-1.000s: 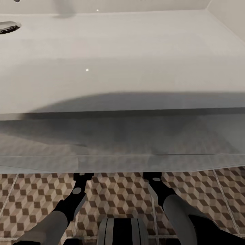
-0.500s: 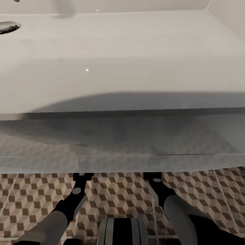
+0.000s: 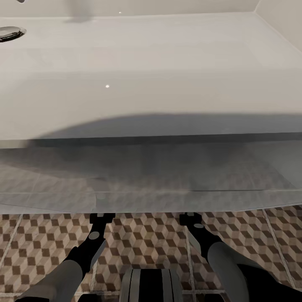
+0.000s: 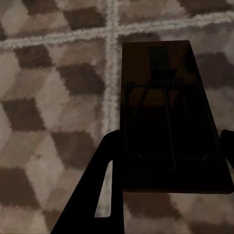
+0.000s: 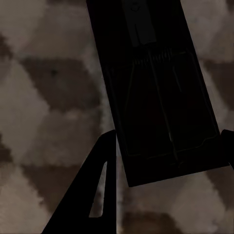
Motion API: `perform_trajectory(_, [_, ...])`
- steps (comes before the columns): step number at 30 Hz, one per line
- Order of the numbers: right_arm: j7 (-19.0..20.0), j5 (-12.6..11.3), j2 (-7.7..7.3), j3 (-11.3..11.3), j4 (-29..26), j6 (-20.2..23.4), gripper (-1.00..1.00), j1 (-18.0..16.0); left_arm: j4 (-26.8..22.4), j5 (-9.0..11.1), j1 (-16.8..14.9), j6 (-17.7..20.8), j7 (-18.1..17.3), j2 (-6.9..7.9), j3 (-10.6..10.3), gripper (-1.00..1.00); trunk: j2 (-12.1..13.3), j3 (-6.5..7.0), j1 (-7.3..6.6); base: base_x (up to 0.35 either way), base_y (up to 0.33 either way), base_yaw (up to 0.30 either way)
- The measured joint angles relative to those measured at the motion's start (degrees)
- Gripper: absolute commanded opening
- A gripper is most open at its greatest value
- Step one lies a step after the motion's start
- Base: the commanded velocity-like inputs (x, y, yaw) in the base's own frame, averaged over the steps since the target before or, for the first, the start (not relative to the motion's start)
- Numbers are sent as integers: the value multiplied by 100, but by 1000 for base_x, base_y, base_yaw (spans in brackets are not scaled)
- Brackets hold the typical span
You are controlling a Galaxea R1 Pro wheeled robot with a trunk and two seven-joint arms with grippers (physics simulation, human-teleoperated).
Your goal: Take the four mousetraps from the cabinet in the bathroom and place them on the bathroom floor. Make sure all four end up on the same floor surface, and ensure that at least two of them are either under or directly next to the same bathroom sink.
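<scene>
Clearly the placing step is in hand: both arms reach under the sink (image 3: 151, 63), whose white basin hides the claws from the head camera. At the left wrist, a mousetrap (image 4: 168, 117) sits between the left claw's (image 4: 168, 161) fingers just above the bathroom floor (image 4: 53, 97). At the right wrist, a second mousetrap (image 5: 156, 87) sits likewise in the right claw (image 5: 168, 161). Whether either grip is tight or already loosened, I cannot tell. Next each claw should spread wide and lift away, leaving both traps flat on the tiles.
</scene>
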Motion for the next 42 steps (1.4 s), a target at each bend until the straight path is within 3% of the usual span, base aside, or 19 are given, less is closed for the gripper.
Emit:
perform_trajectory(19, [296, 12, -33, 13, 32, -35, -100, 0, 23, 2, -2, 2, -37, -7, 0, -100, 0, 0, 0, 0, 0, 0])
perform_trajectory(29, [648, -2, -264, 0, 44, -35, -100, -1, 34, 2, -2, 2, -53, -7, 1, -100, 0, 0, 0, 0, 0, 0])
perform_trajectory(42, [684, -18, -307, -17, 69, 13, -100, 0, 26, -15, -2, 2, -61, -8, -9, -100, 0, 0, 0, 0, 0, 0])
